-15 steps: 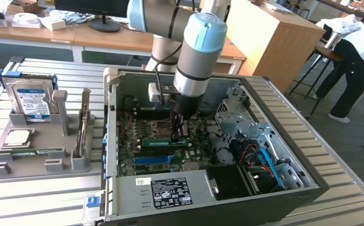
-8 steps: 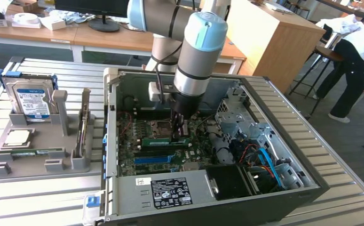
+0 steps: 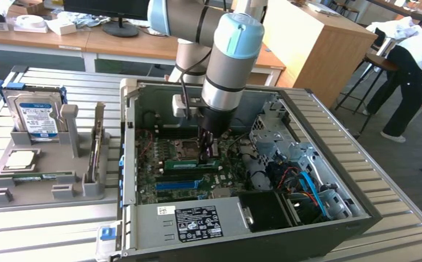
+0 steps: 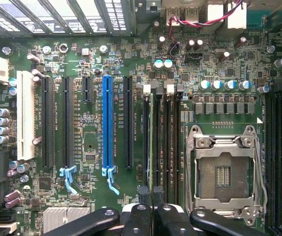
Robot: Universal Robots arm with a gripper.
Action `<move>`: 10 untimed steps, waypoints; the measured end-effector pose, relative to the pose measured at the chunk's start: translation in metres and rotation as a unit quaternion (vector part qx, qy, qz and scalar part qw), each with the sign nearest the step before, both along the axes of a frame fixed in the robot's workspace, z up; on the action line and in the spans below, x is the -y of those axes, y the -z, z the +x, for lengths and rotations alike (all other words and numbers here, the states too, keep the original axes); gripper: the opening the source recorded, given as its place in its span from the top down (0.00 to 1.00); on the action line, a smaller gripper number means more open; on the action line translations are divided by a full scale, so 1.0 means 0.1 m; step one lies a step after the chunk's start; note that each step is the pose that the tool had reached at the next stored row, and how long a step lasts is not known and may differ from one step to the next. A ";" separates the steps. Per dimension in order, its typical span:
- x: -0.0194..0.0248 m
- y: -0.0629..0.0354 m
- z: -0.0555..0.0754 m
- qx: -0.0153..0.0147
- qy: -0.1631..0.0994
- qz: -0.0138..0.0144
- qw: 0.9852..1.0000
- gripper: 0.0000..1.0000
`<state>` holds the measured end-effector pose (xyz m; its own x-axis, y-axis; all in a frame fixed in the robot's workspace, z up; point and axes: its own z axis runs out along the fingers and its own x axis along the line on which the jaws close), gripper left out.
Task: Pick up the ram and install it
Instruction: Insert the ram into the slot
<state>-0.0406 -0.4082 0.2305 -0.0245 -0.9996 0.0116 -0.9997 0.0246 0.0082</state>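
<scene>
My gripper [image 4: 151, 196] is pinched narrow on the top edge of the ram [image 4: 151, 137], which stands edge-up among the black memory slots [image 4: 166, 137] beside the processor socket [image 4: 223, 169]. To seat it well I'd push straight down, even along its length, square to the slot, clear of the blue slot [image 4: 107, 120] further out.

Matt black gripper [image 4: 151, 191]; between its fingers the ram [image 4: 151, 137], matt green board; beside it, glossy blue plastic slot [image 4: 107, 120], shiny metal CPU socket frame [image 4: 224, 140].
</scene>
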 end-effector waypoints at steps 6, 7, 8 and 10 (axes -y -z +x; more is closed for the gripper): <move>0.002 0.000 0.00 0.000 -0.001 0.000 1.000 0.89; 0.003 0.000 0.00 0.000 -0.001 0.000 1.000 0.89; 0.003 0.000 0.00 0.000 -0.002 0.000 1.000 0.89; 0.004 0.000 0.00 0.000 -0.002 0.000 1.000 0.89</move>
<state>-0.0406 -0.4086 0.2305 -0.0198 -0.9997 0.0112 -0.9998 0.0199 0.0081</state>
